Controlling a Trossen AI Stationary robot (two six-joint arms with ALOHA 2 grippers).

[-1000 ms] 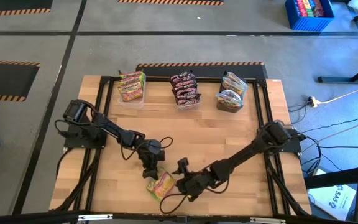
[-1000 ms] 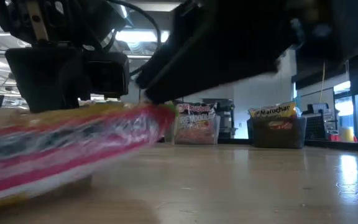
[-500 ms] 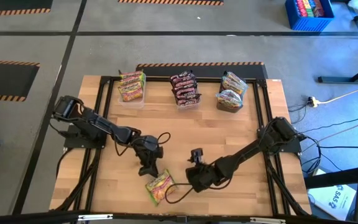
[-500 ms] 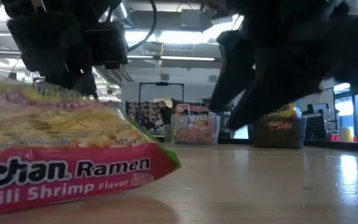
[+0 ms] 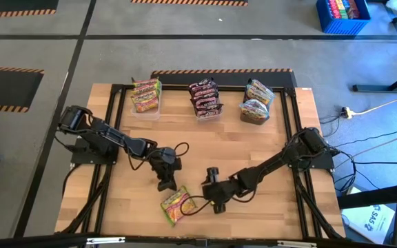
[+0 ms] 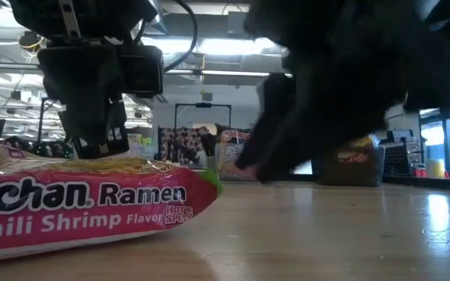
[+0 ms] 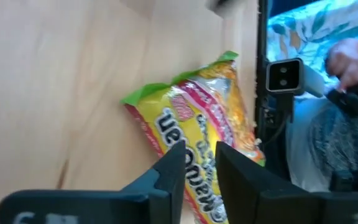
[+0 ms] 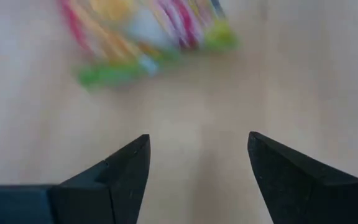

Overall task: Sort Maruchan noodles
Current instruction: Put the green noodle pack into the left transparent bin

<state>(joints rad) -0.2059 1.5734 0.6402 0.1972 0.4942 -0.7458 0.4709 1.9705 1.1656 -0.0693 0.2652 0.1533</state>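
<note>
One loose noodle packet (image 5: 176, 204) lies flat on the desk (image 5: 253, 148) near the front edge, green-and-yellow wrapper, label reads Chili Shrimp flavor in the low view (image 6: 76, 207). The rest are already sorted at the back: green-yellow packs in a clear tub (image 5: 145, 96), dark maroon packs (image 5: 205, 98) in the middle tub, and yellow-orange packs in the dark tub (image 5: 256, 103).

Left hand (image 5: 164, 184) hovers just above and behind the loose packet. In the left wrist view its fingers (image 7: 169, 180) stand narrow, with only a slim gap. The packet (image 7: 197, 140) shows beyond the tips, so nothing is pinched as far as I can tell. In the low view it hangs over the pack's top face (image 6: 92, 133); touching or not, can't tell.

Right hand (image 5: 214, 198) sits just beside the packet on the right, fingers (image 8: 123, 168) spread wide and empty, with the blurred packet (image 8: 148, 37) ahead of them over bare desk.

Handling, my read:
- The pack is light, the film wrapper is slick and crinkly, and the noodle block inside is stiff but brittle.
- It lies flat, so there is little edge to get under and it will likely slide if pushed.
- The best hold is across a short edge or on the crimped seam, fingers straddling the block's thickness.
- Keep the squeeze gentle, because too much cracks the noodles.
- It belongs in the tub with the matching green-yellow packs, back left.
</note>
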